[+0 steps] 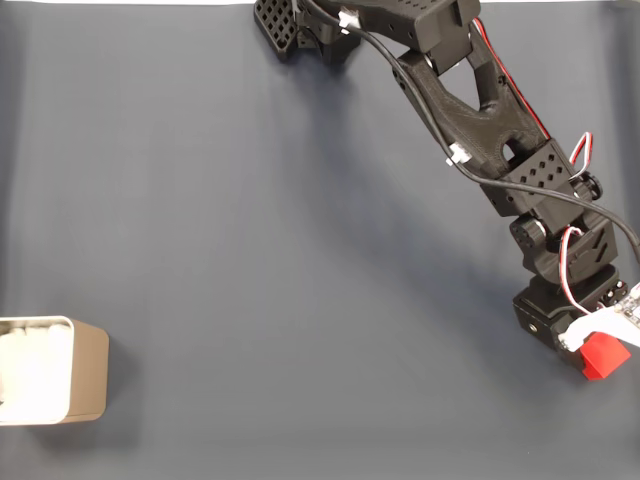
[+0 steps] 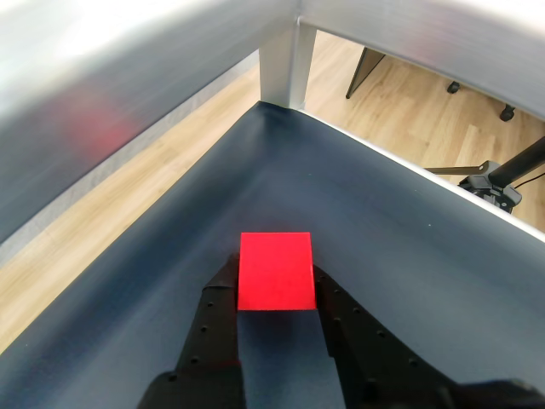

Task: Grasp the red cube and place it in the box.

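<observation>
A dark blue-grey mat covers the bench. In the fixed view the box stands on it at the lower left edge, and the arm's black base sits at the top edge.

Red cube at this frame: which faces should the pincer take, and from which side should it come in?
Take the red cube by its two opposite side faces, left and right in the wrist view, where the pincer already straddles it. Its faces are flat and parallel and line up with the fingers, so a straight approach from the near side suits. Whether the fingers press it yet is unclear.
</observation>
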You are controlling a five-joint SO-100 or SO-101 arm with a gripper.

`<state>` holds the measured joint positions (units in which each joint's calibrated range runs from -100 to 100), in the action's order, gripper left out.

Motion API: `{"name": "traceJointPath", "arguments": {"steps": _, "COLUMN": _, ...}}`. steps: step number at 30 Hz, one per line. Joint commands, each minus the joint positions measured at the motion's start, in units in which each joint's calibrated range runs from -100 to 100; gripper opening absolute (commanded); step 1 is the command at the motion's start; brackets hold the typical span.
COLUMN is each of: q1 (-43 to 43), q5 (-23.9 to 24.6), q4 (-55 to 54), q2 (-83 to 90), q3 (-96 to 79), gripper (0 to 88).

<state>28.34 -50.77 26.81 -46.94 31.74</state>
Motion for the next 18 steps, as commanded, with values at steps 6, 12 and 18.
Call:
{"name": "traceJointPath", "arguments": {"steps": 6, "q1": -0.64, "q5": -0.59, "q4": 0.4, "q2": 9.5, "q3": -2.72, "gripper": 0.0}}
{"name": "traceJointPath", "arguments": {"steps": 12, "q1": -1.14, "q5": -0.59, "q4": 0.49, "q2": 14.62, "q3": -7.28, "gripper": 0.0}}
{"name": "traceJointPath", "arguments": {"steps": 18, "q1": -2.41, "q5": -0.24, "q4": 0.9, "q2": 22.94, "q3": -14.49, "gripper": 0.0}}
